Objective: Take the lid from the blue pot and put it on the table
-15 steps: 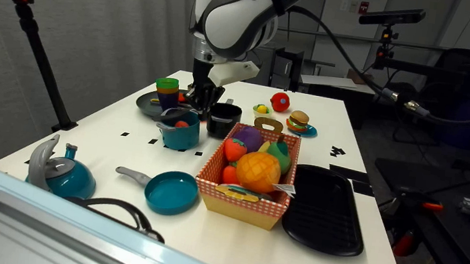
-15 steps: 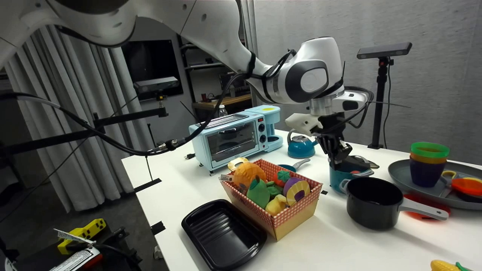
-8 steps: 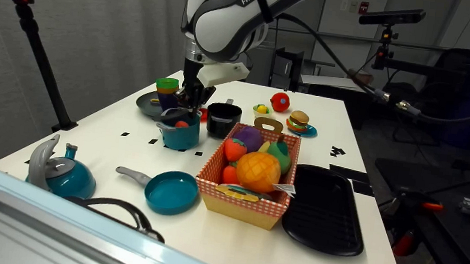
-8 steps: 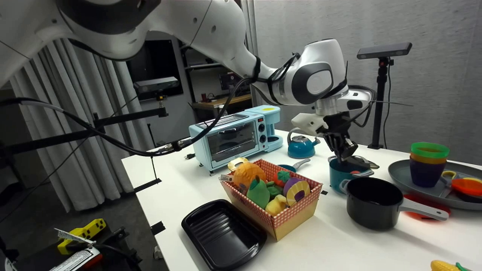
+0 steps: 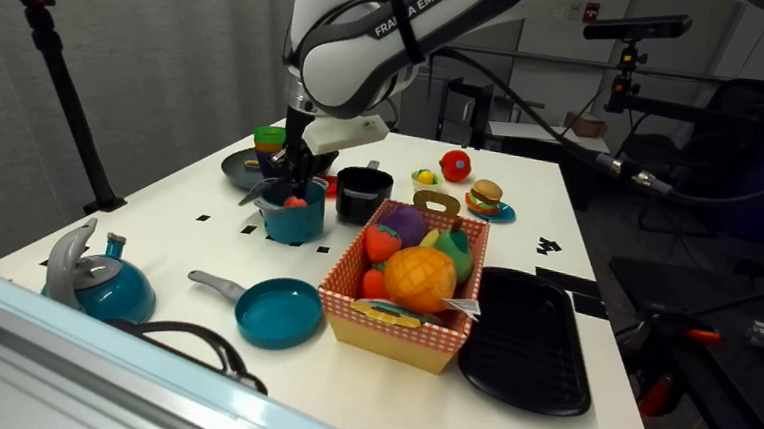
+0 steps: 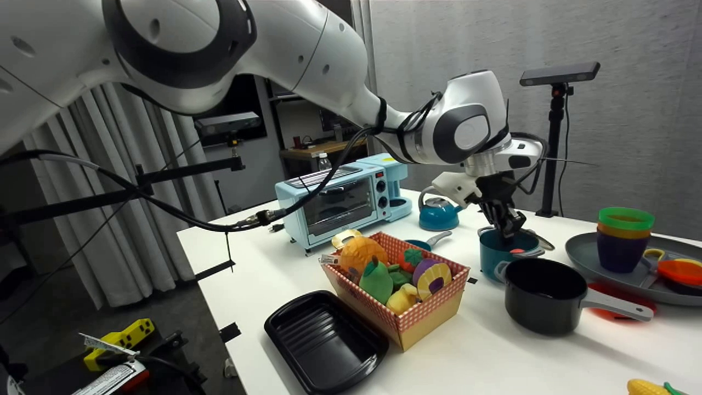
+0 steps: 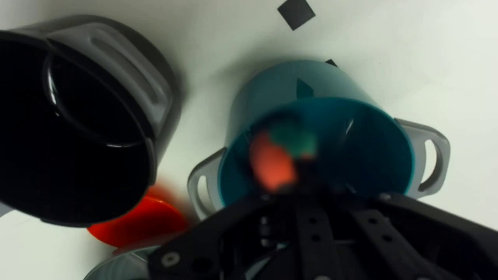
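The arm [image 6: 334, 71] has dropped since the earlier frame, reaching wrist-down in an exterior view, its gripper [image 6: 507, 237] at the mouth of the blue pot [image 6: 491, 259]. In an exterior view, the lid [image 5: 256, 192] tilts just beside the pot's rim. The wrist view leaves unclear whether the gripper is closed.
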`<state>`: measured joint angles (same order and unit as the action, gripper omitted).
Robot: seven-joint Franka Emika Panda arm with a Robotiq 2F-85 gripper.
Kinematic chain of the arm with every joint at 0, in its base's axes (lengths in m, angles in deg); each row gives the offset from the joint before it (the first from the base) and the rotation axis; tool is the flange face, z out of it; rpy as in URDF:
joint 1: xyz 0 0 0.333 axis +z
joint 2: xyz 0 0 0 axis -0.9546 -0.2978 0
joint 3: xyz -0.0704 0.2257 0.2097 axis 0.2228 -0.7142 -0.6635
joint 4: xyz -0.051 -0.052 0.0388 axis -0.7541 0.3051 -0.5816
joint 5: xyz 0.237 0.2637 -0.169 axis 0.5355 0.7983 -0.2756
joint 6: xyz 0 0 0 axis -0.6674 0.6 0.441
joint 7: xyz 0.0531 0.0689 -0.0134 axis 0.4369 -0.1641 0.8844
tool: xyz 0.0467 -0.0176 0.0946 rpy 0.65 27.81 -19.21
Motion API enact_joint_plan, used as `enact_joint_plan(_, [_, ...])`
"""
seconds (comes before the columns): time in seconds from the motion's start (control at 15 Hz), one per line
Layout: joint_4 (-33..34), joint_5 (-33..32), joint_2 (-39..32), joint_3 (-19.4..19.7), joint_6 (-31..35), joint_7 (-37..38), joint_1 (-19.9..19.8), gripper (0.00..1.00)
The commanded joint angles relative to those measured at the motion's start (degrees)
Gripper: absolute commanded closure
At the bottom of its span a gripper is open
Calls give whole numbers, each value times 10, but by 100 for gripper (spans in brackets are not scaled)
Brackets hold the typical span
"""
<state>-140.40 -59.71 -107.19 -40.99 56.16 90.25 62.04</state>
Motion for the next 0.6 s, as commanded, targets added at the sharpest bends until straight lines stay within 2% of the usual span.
enact_joint_plan(0.0, [63, 0, -43, 16, 40, 37, 4, 100])
enact_joint_plan(0.2, [75, -1, -54, 24, 75, 51, 6, 100])
enact_joint_plan(0.53, [66, -2, -49, 28, 93, 63, 5, 100])
